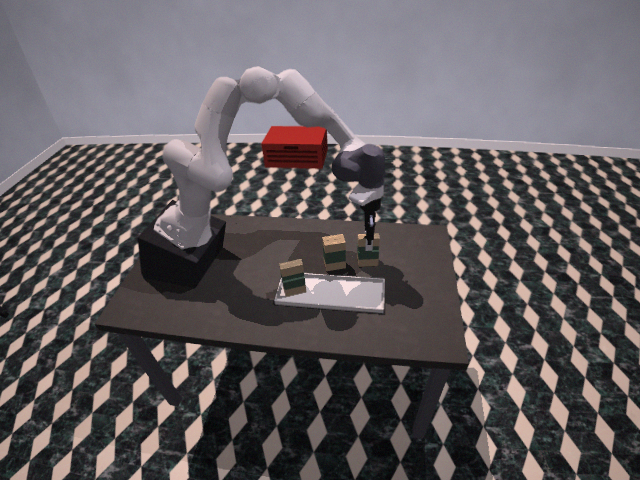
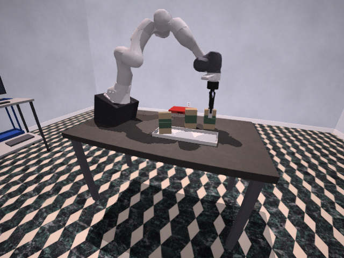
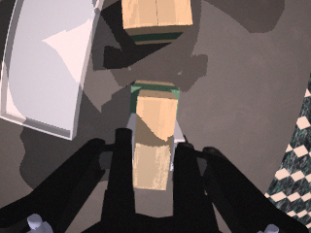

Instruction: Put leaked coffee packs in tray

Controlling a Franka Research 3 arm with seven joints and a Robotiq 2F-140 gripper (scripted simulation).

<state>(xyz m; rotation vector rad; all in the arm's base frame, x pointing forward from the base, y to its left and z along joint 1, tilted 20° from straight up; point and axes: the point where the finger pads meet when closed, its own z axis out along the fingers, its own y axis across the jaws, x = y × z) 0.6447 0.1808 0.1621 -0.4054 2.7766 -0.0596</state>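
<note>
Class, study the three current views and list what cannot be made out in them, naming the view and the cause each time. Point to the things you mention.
- Far sides of the three tan-and-green box-shaped coffee packs: turned away in the top and exterior views.
- Far end of the white rectangular tray [image 1: 361,308] [image 2: 191,141] [image 3: 74,114]: cut off by the wrist view's upper edge.
- Lower front of the red metal toolbox [image 1: 294,147] [image 2: 177,109]: hidden by the table in the exterior view.

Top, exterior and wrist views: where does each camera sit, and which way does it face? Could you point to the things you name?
Top: raised off the table's long side, looking obliquely down across the tray [image 1: 356,298] [image 2: 203,136] [image 3: 41,73]; whole arm [image 1: 258,85] [image 2: 162,19] visible.
Exterior: lower, same side, looking across toward the walls; whole arm again.
Wrist: mounted by the claw [image 1: 369,246] [image 2: 210,114] [image 3: 154,141], looking down between its fingers at one coffee pack [image 1: 368,260] [image 2: 209,122] [image 3: 157,108]; only the claw shows.
Top and exterior share all three packs; wrist shows two and part of the tray.
</note>
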